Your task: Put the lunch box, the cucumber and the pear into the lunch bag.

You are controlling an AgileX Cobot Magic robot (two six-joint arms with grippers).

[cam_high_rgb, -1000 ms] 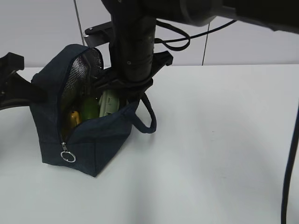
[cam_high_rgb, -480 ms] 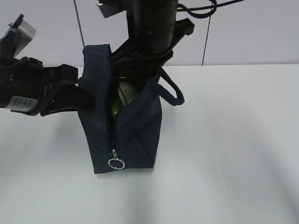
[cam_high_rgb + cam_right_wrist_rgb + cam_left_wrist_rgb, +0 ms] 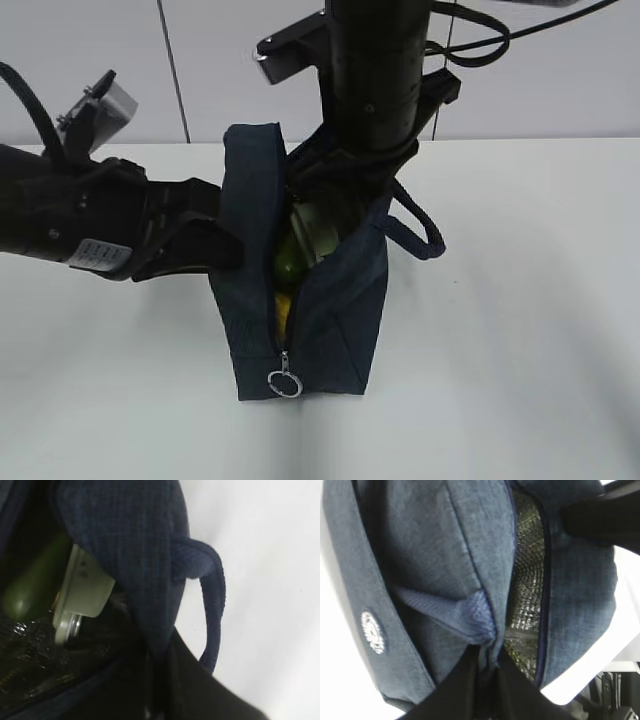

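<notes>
The lunch bag (image 3: 300, 300) is standing upright on the white desk (image 3: 520, 330), narrow end w/ the zipper facing the exterior cam, metal ring pull (image 3: 285, 384) hanging low near the bag's base. Zip is sitting open along most of that end & the top, so the mouth is gaping.

Left gripper (image 3: 225, 235) is reaching in from the left side of the exterior view, its jaws pinching together on the bag's left wall fabric near the upper edge; the left wrist view is showing dark fingers (image 3: 465, 685) squeezing a fold of navy cloth, w/ silver foil lining (image 3: 525, 580) showing just beside it. A round white logo patch (image 3: 372, 631) is sitting on the bag's outer face.

Right gripper (image 3: 345, 185) is coming down from above, jaws clamped on the bag's right rim by the loop handle (image 3: 415, 225), which is drooping free to the right. Right wrist view is showing the same: cloth edge pinched, handle (image 3: 212, 610) curving over the desk.

Inside the bag: lunch box (image 3: 82, 595), pale green lid edge showing, standing on end near the right wall; cucumber (image 3: 30, 587) just beside it, blurred green; pear (image 3: 281, 305) showing as a yellow patch lower in the opening, below the green cucumber (image 3: 288, 262).
</notes>
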